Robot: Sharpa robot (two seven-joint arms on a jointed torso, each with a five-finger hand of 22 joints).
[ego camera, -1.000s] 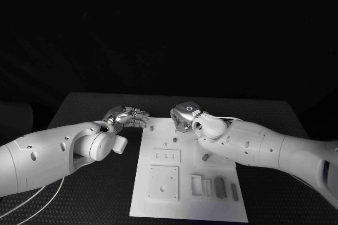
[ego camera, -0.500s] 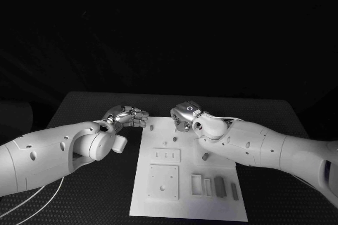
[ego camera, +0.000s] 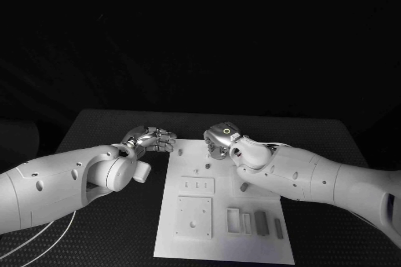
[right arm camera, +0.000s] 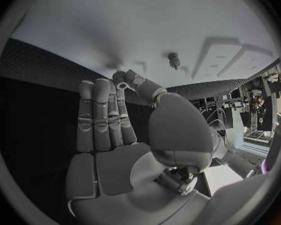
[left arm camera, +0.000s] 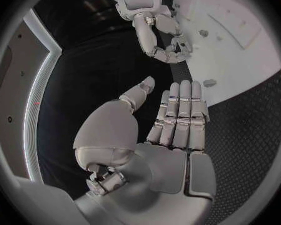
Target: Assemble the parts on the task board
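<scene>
The white task board [ego camera: 219, 244] lies in the middle of the table. Small pegs stand on its far half [ego camera: 206, 163], and one peg [right arm camera: 173, 60] shows close to my right hand. My right hand [ego camera: 219, 138] is down at the board's far end, fingers straight and together. Its thumb tip is beside the fingertips [right arm camera: 118, 82], and I cannot make out whether anything is between them. My left hand [ego camera: 152, 139] hangs just off the board's far left corner, fingers [left arm camera: 181, 110] straight and thumb apart, holding nothing. In the left wrist view the right hand [left arm camera: 156, 30] is at the board [left arm camera: 240, 50].
On the board's near half are a square plate [ego camera: 194, 216], a plate with three holes [ego camera: 197, 186] and a row of slots with slim pieces [ego camera: 261, 222]. Black table [ego camera: 109, 238] surrounds the board. Both forearms lie over the table's sides.
My right arm has shifted very slightly to the right and now covers more of the peg beside it. The left hand has not moved.
</scene>
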